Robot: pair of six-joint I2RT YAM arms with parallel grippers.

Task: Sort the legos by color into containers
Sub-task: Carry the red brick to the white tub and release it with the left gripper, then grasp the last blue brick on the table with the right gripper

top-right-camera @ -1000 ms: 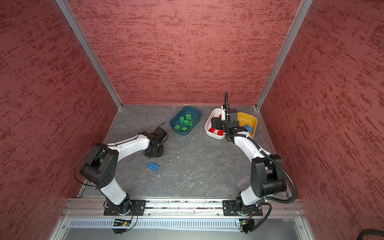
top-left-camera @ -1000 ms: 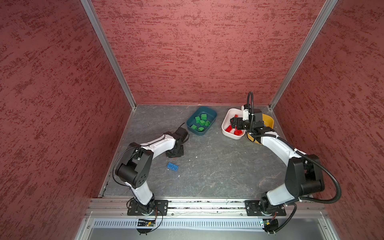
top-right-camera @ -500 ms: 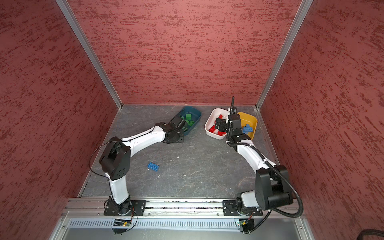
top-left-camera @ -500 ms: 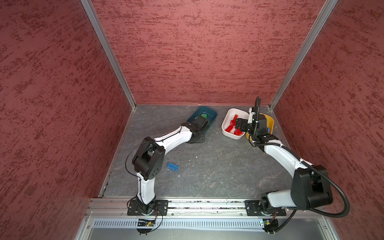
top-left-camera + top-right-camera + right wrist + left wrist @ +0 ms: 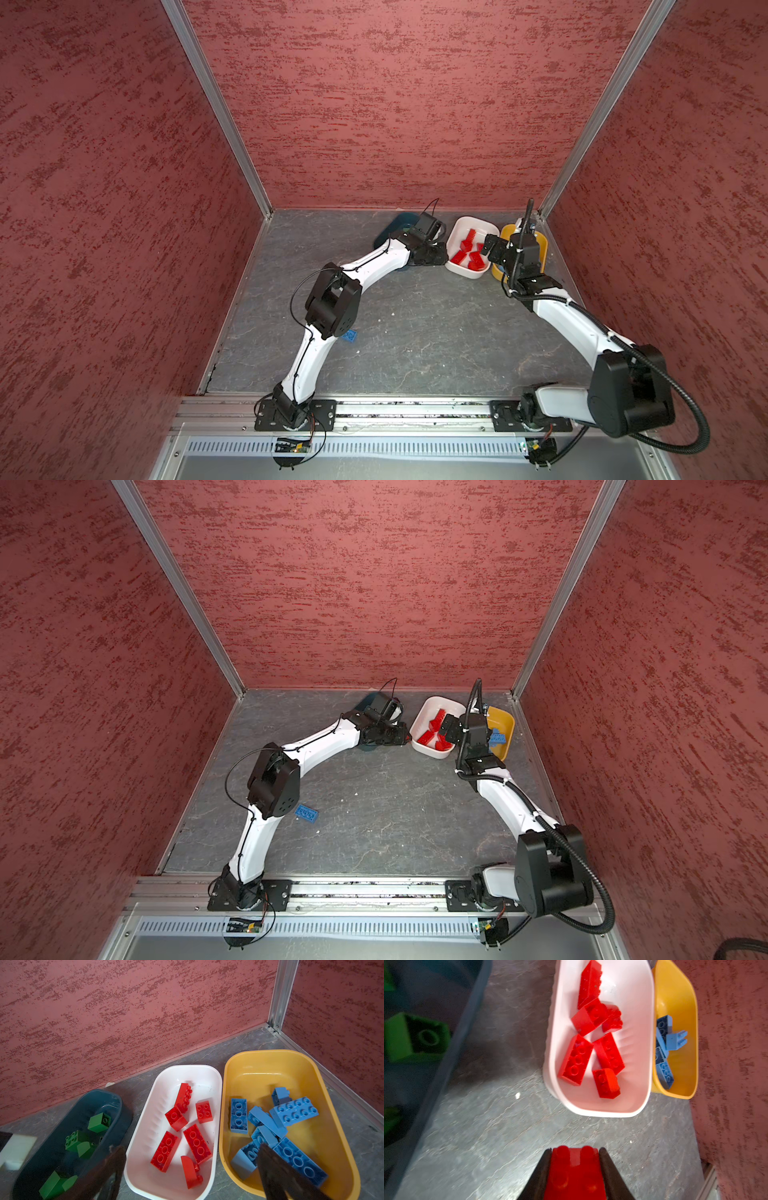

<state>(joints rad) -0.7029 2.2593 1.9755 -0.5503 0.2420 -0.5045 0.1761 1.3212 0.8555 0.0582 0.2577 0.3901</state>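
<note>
We see left jaws pinching a red lego (image 5: 574, 1178) just short of the white tub (image 5: 640, 1093); right jaws spread wide over that tub. One blue lego (image 5: 306, 813) loose on the desk (image 5: 395, 812), well apart.

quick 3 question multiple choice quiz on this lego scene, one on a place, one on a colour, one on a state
1. Where is the loose blue brick?
A) inside a tub
B) on the table
C) in a claw

2. What colour are the bricks in the white tub?
A) green
B) blue
C) red

3. The left claw is:
A) open, empty
B) shut on a red brick
C) shut on a green brick

1 B: a top view shows it on bare table.
2 C: every brick there is red.
3 B: the left wrist view shows red studs clamped in it.
</note>
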